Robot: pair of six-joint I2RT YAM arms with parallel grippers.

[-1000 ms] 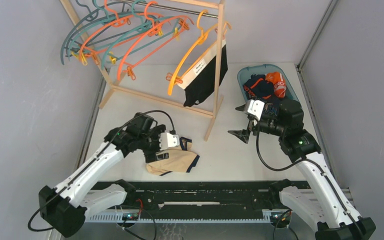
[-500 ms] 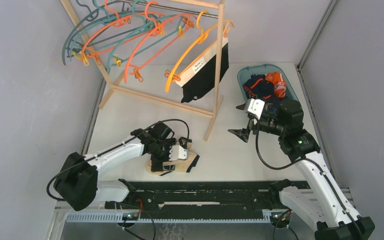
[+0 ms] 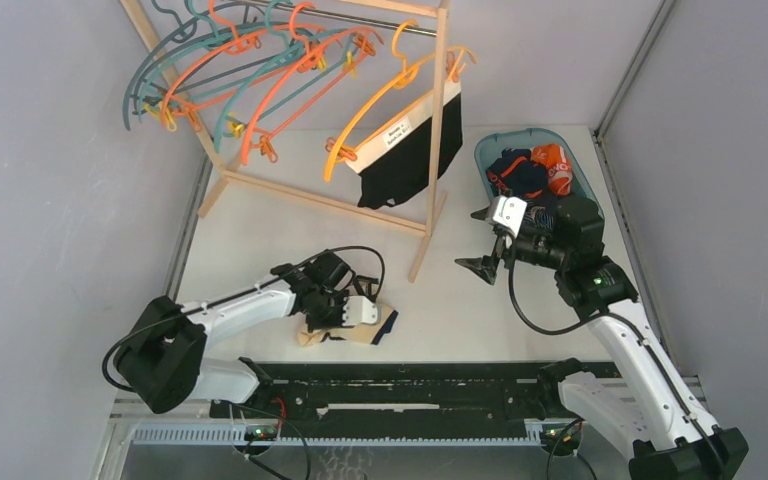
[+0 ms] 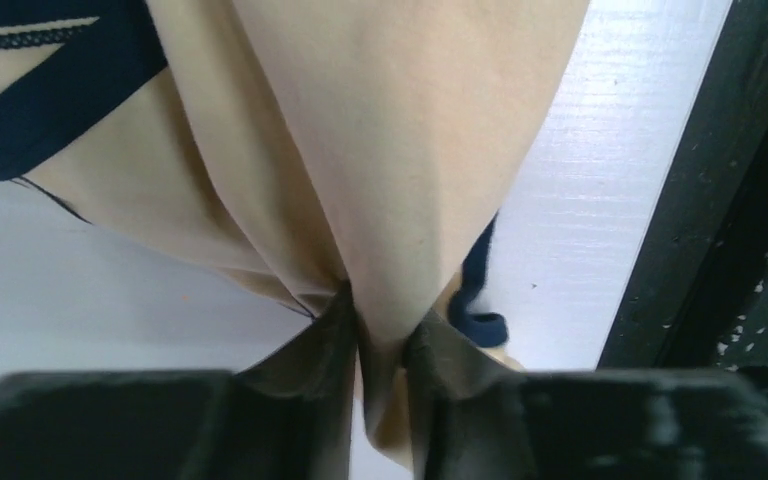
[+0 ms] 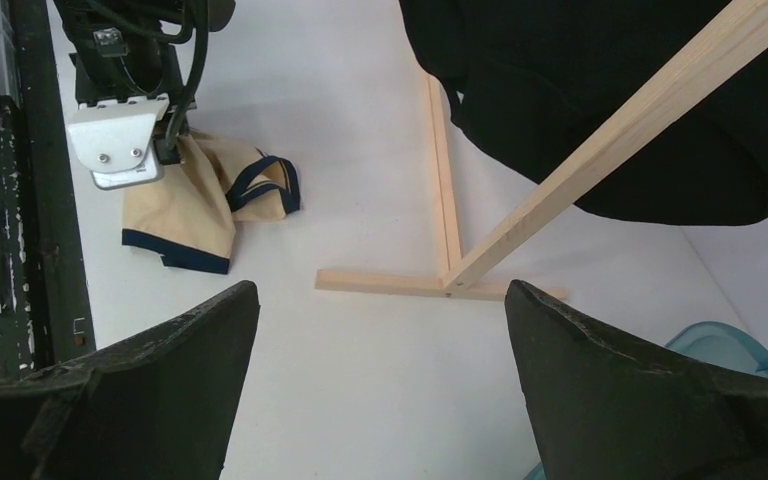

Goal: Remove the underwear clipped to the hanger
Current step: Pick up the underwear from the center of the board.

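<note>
From the top view, a black rail (image 3: 410, 385) runs along the table's (image 3: 280, 230) near edge at the bottom of the frame. Just past it, the left arm reaches low and nearly flat from the lower left, its wrist bent down. The left gripper (image 3: 345, 318) is pinched tight on a fold of the beige briefs (image 3: 372, 334). The wrist view shows the cloth bunched between the two fingers (image 4: 325, 350). The beige briefs, edged in navy, lie crumpled on the table at lower centre, very close to the rail. The right arm rises from the lower right, forearm lifted. The right gripper (image 3: 480, 242) hangs above the table at centre right, jaws spread wide with nothing between them, aimed toward the wooden rack (image 3: 435, 130). Bare table lies between the beige briefs and the rack's foot. Farther back, at upper centre, the black briefs (image 3: 405, 155) hang clipped to a yellow hanger (image 3: 380, 100). At upper right a blue basket (image 3: 490, 150) holds navy and orange briefs (image 3: 525, 170), just behind the right wrist. Teal and orange hangers (image 3: 230, 60) bunch at upper left.
</note>
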